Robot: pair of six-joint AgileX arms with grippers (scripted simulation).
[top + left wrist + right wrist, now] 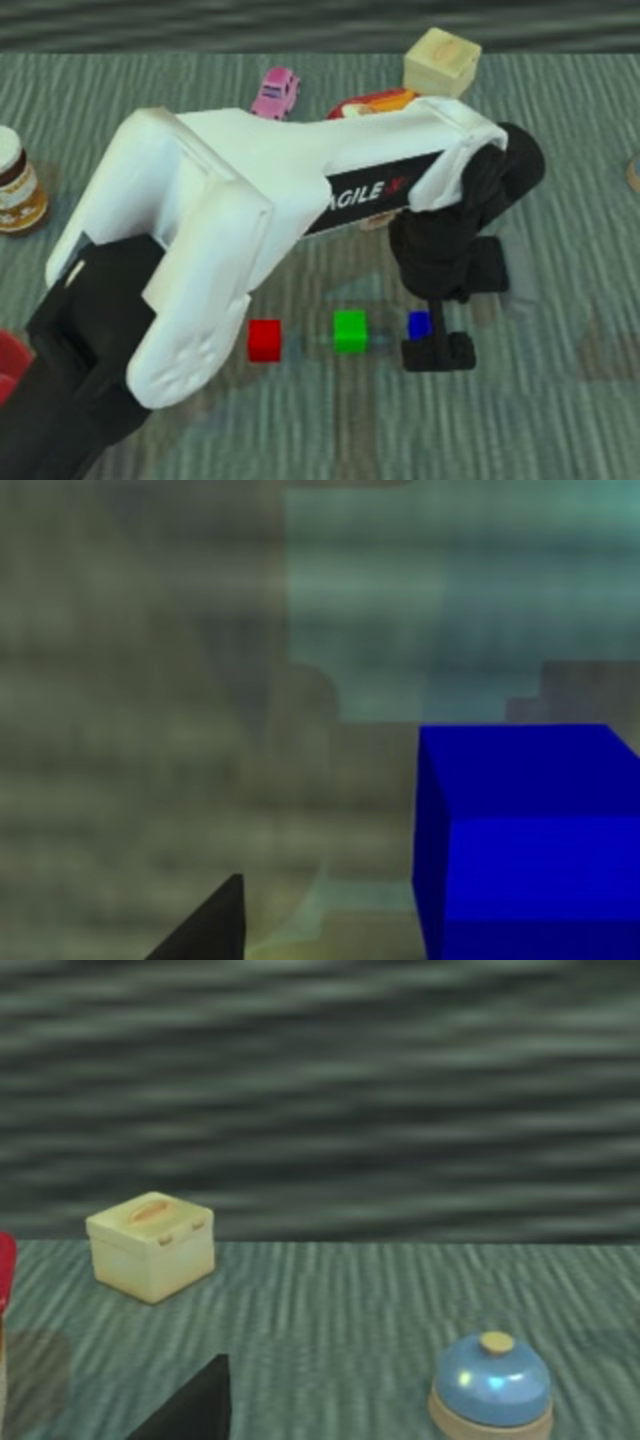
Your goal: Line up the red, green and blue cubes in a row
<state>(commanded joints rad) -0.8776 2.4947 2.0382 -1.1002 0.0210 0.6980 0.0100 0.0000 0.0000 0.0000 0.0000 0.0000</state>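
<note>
From above, the left arm reaches across the table, its white casing carrying a black strip that reads "AGILE" with an orange mark after it. Its black left gripper [437,340] stands at the small deep-blue cube [419,324], fingers either side of it; whether they pinch it or stand spread, I cannot tell. On the striped grey-green tabletop [560,400] the three cubes sit in a row: the small bright-red cube [265,340] at the left, the small bright-green cube [350,330] in the middle, the blue one at the right. Farther back are a pink toy car [275,93], a cream-coloured lidded box [442,62] and, at the left edge, a brown jar with a white lid [18,182], its label unreadable.

Left wrist view: the blue cube [530,840] fills the near corner, with one black fingertip [215,925] apart from it.

Right wrist view: the cream box [150,1245], a blue-domed call bell on a tan base [492,1385] and a black fingertip [195,1410]; the right gripper's jaws cannot be judged.
</note>
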